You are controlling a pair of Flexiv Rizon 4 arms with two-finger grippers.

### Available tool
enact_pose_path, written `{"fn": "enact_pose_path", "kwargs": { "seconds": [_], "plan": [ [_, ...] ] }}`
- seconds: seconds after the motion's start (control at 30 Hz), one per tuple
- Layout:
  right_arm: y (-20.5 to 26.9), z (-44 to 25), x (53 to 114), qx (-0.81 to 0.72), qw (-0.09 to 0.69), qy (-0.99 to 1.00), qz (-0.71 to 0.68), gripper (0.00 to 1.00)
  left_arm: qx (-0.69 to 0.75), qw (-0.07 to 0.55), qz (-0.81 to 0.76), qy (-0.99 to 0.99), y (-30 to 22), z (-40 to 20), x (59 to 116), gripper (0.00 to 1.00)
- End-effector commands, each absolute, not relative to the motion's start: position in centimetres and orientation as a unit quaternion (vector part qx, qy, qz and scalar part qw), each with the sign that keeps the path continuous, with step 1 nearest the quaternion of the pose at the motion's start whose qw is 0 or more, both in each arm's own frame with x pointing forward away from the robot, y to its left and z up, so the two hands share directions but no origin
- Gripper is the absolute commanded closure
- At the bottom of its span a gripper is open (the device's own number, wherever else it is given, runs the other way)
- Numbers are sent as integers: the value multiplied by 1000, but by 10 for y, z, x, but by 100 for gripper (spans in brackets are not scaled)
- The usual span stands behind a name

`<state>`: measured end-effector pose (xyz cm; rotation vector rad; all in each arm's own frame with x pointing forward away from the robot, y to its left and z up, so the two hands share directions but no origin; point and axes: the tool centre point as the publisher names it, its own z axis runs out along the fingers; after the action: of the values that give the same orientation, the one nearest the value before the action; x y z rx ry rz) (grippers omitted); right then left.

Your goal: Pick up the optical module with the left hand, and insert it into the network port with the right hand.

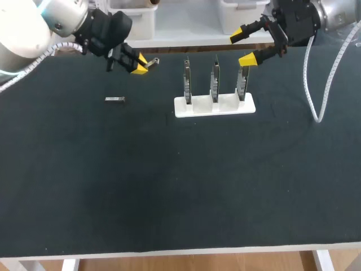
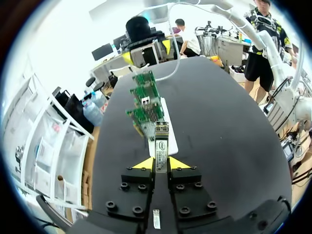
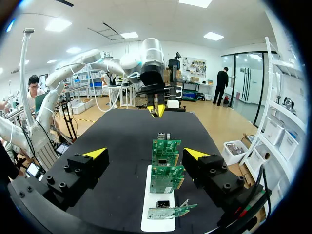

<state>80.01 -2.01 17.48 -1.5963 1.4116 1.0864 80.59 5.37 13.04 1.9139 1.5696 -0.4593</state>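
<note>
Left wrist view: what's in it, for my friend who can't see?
The left gripper pinches a small optical module between its yellow-tipped fingers, above a black table. Ahead, three green circuit boards stand in a white holder.

I see the stand [image 1: 214,105] on the table [image 1: 169,186], with three boards [image 1: 215,79] upright in it, side by side. A spare module [image 1: 115,99] lies left of the stand. My left gripper [image 1: 140,64] is left of and behind the stand, a module [image 1: 152,61] between its fingers. My right gripper [image 1: 243,47] hangs above the stand's right end.
</note>
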Motion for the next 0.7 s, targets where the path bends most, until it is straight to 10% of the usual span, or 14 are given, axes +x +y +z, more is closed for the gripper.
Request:
{"fn": "enact_pose_path", "kwargs": {
  "seconds": [0.03,0.7],
  "plan": [
    [-20,175,797,-621,368,550,421,0,722,341,-178,575,42,130,817,100],
    [-20,175,797,-621,368,550,421,0,748,395,-222,485,-34,182,830,100]
  ]
}}
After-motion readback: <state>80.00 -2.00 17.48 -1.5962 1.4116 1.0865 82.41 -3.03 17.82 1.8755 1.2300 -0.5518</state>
